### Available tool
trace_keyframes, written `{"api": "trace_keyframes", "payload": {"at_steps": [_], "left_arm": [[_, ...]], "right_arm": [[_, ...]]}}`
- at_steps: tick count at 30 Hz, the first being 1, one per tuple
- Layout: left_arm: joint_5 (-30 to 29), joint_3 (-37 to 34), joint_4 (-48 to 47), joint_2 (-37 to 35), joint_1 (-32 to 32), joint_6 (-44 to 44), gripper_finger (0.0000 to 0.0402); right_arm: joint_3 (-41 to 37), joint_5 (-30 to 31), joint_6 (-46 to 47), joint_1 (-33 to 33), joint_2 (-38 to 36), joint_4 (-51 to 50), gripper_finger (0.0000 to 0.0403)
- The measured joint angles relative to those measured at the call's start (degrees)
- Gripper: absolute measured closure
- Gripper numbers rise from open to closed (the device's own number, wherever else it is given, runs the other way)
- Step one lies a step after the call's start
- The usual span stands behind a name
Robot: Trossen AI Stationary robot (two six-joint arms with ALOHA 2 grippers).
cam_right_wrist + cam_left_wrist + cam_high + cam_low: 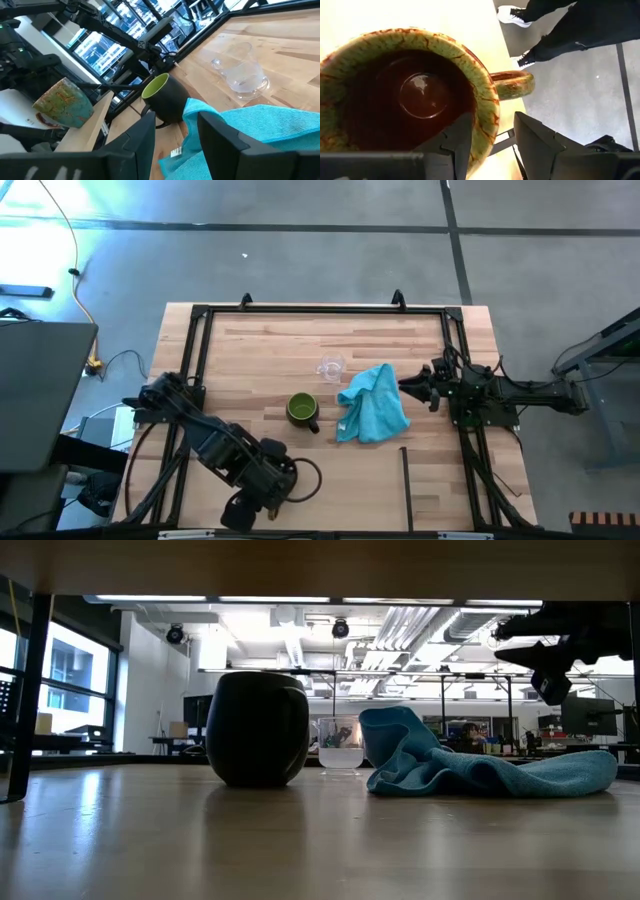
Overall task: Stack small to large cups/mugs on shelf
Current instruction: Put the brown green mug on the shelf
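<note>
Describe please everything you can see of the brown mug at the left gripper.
The brown mug looks like glazed ceramic: a mottled green-tan rim and outside with reddish veins, a glossy dark brown inside that appears empty, and one loop handle at the side. The left gripper is part open around its rim, one finger inside and one outside the wall. In the right wrist view it stands upright on the raised wooden shelf, apart from the other cups. In the high view the arm hides it.
</note>
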Motion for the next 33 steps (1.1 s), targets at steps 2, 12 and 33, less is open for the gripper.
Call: {"api": "trace_keyframes", "payload": {"at_steps": [2,12,33], "left_arm": [[0.1,0.0,0.1,0.8,0.0,-0.9,0.0266],[0.3,0.0,0.1,2.3,0.0,-5.5,0.0276],[1.3,0.0,0.2,2.3,0.0,-6.9,0.0323]], "right_arm": [[0.0,-0.3,0.0,0.0,0.0,-0.1,0.0263],[0.0,-1.1,0.0,0.0,0.3,-0.1,0.0263],[0.0,-1.4,0.0,0.0,0.4,0.0,0.0263]]}}
